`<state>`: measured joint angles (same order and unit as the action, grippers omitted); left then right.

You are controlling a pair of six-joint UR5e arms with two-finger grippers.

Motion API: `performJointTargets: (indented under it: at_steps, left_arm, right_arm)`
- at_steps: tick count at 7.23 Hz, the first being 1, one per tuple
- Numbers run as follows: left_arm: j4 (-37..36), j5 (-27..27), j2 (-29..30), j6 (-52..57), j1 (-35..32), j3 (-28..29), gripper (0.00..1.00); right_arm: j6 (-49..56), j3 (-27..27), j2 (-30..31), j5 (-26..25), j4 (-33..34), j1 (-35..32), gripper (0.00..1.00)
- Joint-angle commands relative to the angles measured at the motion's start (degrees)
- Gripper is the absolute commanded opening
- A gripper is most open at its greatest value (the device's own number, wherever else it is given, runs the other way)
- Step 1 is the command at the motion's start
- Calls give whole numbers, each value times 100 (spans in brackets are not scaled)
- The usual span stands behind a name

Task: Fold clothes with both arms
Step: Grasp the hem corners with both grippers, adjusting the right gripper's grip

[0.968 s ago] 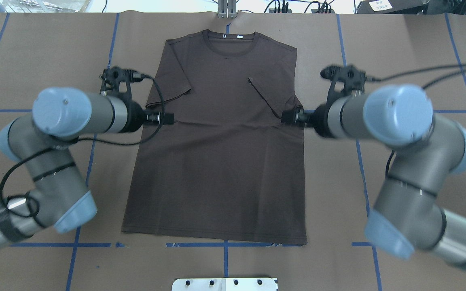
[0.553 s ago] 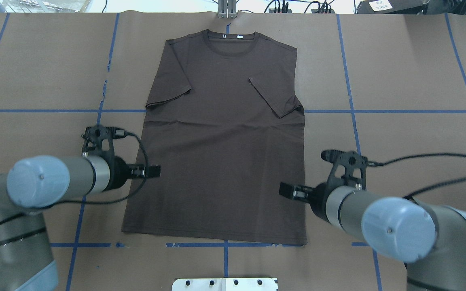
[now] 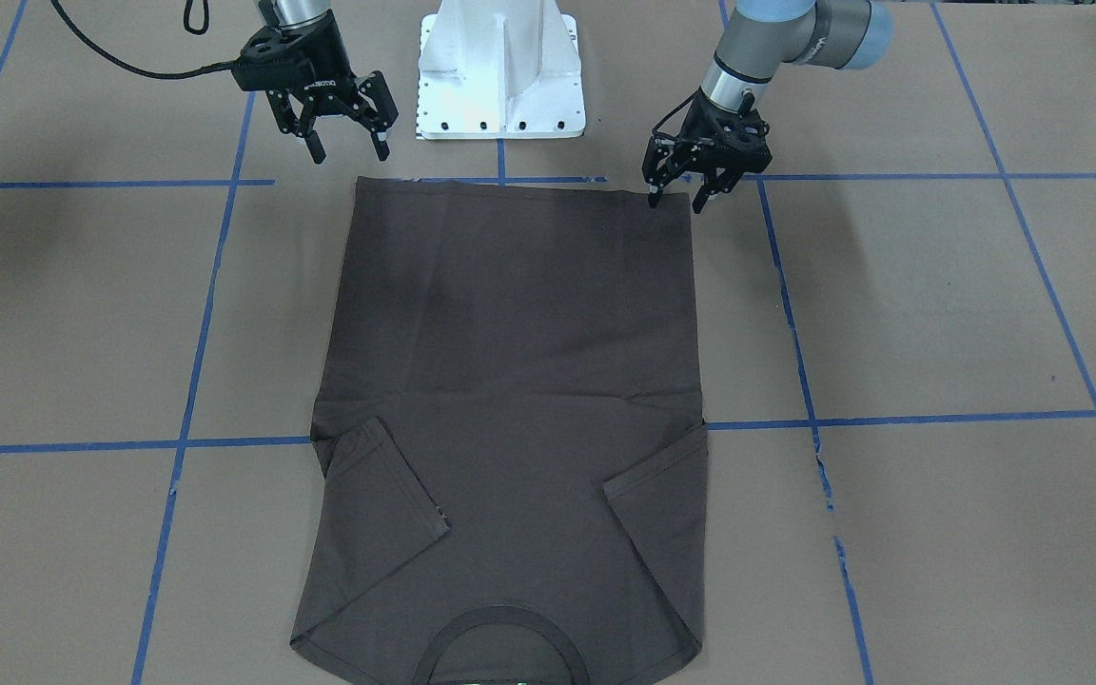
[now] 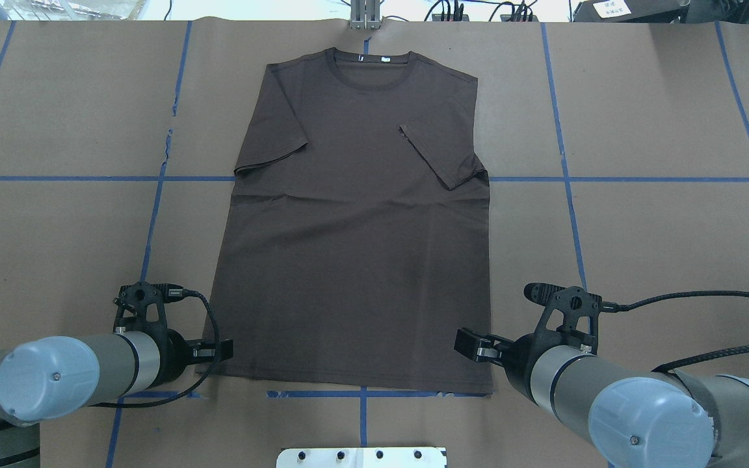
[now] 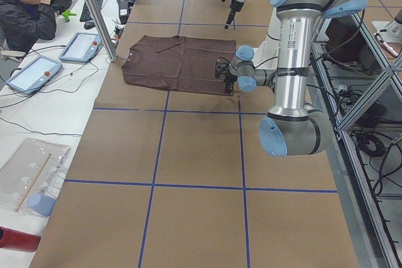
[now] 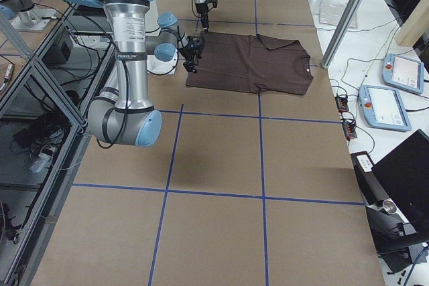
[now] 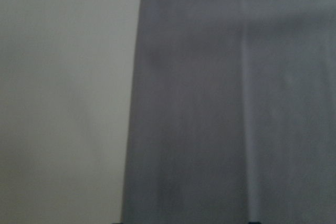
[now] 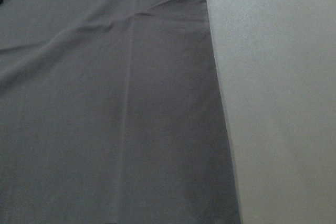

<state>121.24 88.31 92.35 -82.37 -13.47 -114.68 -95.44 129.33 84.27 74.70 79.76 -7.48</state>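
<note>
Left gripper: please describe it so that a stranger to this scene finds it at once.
Find the dark T-shirt lying flat on the brown table. At its hem corner on the robot's left is the left gripper, open and low by the cloth; the right gripper hangs higher.

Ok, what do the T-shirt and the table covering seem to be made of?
T-shirt: looks like thin matte knit, likely cotton jersey; it lies limp with soft creases. Table covering: seemingly brown paper, matte, flat; blue tape lines cross it.
</note>
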Motion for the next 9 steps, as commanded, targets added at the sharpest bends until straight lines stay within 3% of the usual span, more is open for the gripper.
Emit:
performJointTargets:
  at_steps: [1, 7, 9]
  left_arm:
    - [-223, -6, -42, -68, 126, -10, 67]
    - [-233, -6, -42, -68, 196, 43, 59]
    - [-233, -6, -33, -103, 196, 16, 0]
  right_arm:
    - [-10, 5, -16, -17, 4, 10, 96]
    - [-10, 5, -25, -17, 4, 10, 97]
    - [-10, 5, -25, -25, 4, 10, 97]
